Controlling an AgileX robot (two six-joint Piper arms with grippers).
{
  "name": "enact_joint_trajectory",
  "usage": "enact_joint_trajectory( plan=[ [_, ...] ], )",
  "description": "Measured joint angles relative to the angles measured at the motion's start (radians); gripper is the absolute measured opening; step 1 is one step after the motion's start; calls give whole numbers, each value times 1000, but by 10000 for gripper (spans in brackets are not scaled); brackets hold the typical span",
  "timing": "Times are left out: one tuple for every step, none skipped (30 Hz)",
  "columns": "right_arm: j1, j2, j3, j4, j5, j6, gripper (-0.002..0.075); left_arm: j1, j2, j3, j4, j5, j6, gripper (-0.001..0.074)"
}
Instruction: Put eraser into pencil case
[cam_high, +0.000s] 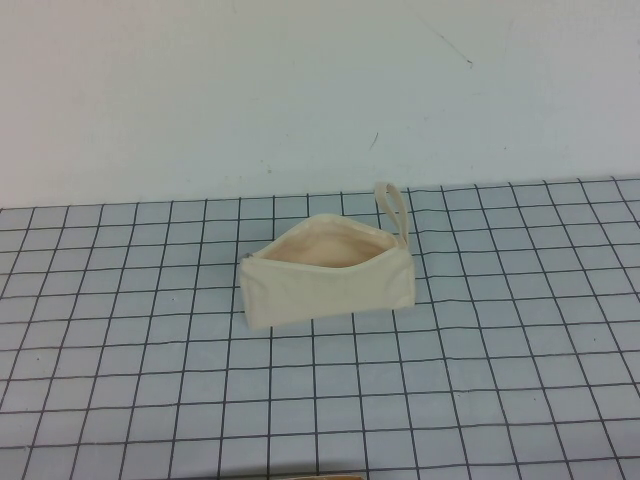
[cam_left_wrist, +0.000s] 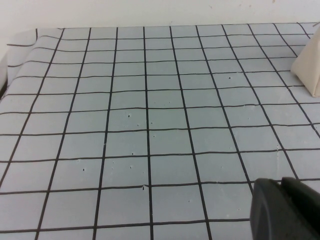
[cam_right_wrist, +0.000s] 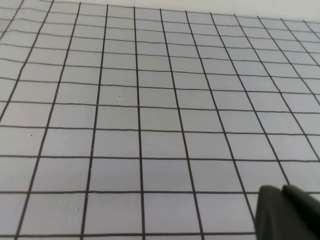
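Eraser first: you won't find it anywhere on the gridded mat (cam_high: 120, 400) in the high view, and neither wrist camera picks it up, so either it already lies inside the pouch, hidden by the front wall, or it sits out of frame; a thin pale strip at the very bottom edge of the high view is too cropped to name. Your pencil case (cam_high: 325, 275) stands on its long edge near the middle of the mat, mouth unzipped and spread wide so the peach lining faces up, which is exactly how you'd want it for a drop from above. Its loop strap (cam_high: 394, 210) sticks up at the far right end, clear of the opening. The left gripper (cam_left_wrist: 285, 210) shows only as a dark corner in its own wrist view, low over bare mat with a corner of the case off to one side; it is closed, with nothing in it. The right gripper (cam_right_wrist: 287, 212) is likewise just a dark edge over empty grid, nothing visibly held, fully closed. Both arms look parked, well away from the case.
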Motion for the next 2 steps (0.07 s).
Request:
enact_joint_trajectory(
  plan=[
    [0, 0, 0, 0, 0, 0, -1, 0, 0, 0, 0, 0, 0, -1],
    [0, 0, 0, 0, 0, 0, -1, 0, 0, 0, 0, 0, 0, -1]
  ],
)
